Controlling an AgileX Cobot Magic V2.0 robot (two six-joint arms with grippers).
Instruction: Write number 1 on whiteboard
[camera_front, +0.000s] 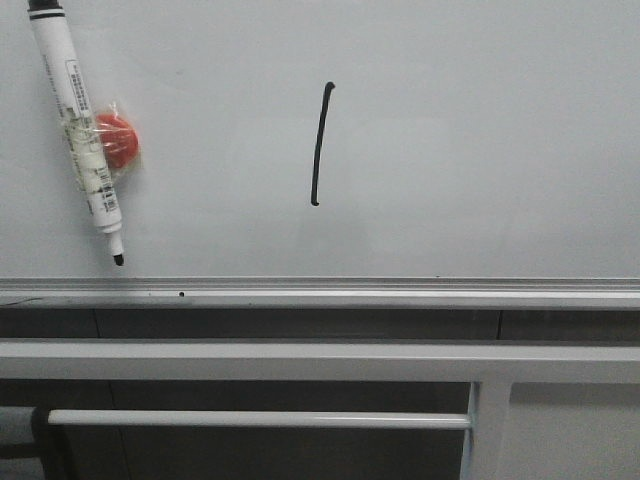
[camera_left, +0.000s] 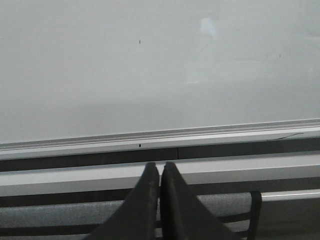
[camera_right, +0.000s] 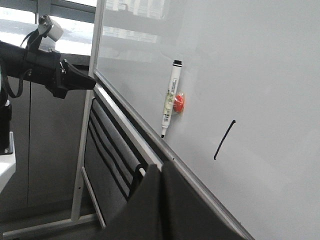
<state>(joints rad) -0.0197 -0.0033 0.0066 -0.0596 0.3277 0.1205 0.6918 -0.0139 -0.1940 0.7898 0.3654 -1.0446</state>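
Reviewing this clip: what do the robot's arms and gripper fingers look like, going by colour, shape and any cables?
The left gripper has two matte black fingers, wedge-shaped and tapering to narrow tips. The right gripper has the same plain black tapered fingers, with no markings. In the right wrist view the left arm appears as black, angular hardware with black cables looped along it and a small white cylindrical part on top.

Glossy white-grey whiteboard carries thin black stroke, number 1; white black-tipped marker pen clings against red round magnet.
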